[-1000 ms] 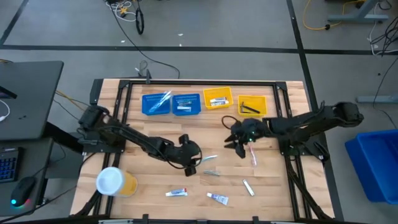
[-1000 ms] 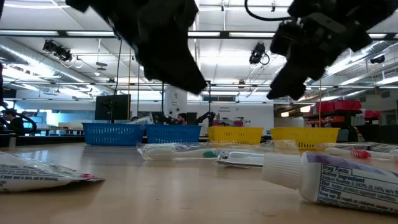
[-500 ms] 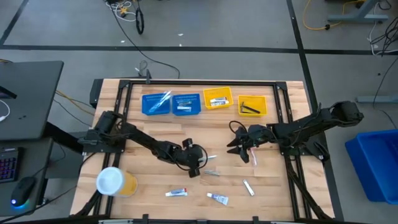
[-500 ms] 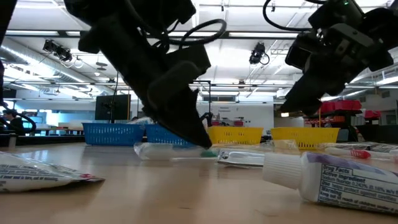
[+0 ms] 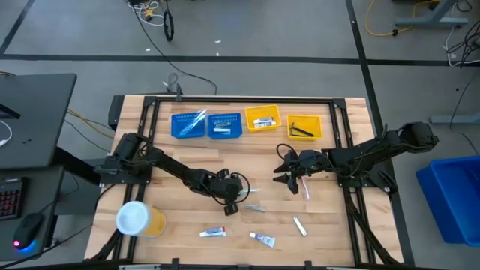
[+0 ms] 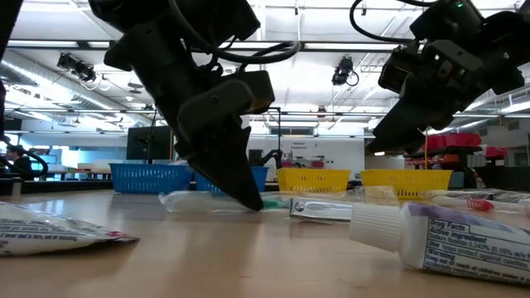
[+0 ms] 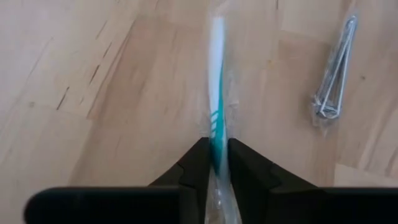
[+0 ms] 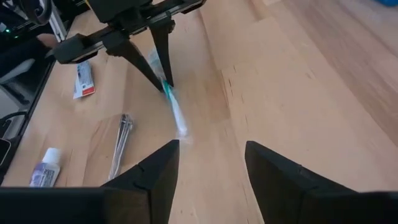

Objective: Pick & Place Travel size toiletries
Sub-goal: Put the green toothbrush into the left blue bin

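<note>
A white and teal toothbrush (image 5: pixel 253 190) in a clear wrapper lies on the wooden table near its middle. My left gripper (image 5: pixel 235 199) is down on it and shut on it; the left wrist view shows the brush (image 7: pixel 217 68) running away from the fingers. My right gripper (image 5: pixel 287 182) hangs open above the table to the right of it, with nothing between its fingers. A pink toothbrush (image 5: pixel 305 188) lies just right of that gripper. Two toothpaste tubes (image 5: pixel 212 232) (image 5: pixel 262 240), a silvery packet (image 5: pixel 255 208) and a small tube (image 5: pixel 300 226) lie nearer the front edge. My left gripper pinches the toothbrush's teal handle part (image 7: pixel 216 140) between its two fingers, wrapper and all. The fingers slant down from the table's left, and the brush runs on away from them, in line with them. The brush lies flat on the table, with the fingertips (image 6: pixel 248 199) down at the tabletop.
Two blue trays (image 5: pixel 189 125) (image 5: pixel 224 124) and two yellow trays (image 5: pixel 262 118) (image 5: pixel 304 127) stand in a row at the far edge, each with items in it. A yellow tub with a white lid (image 5: pixel 139 219) stands at the near left. Bare wood lies between trays and grippers.
My left gripper has come down onto the white and teal toothbrush and shut on it. The brush stays on the table and has slid a little toward the table's left. My right gripper has sunk slightly.
</note>
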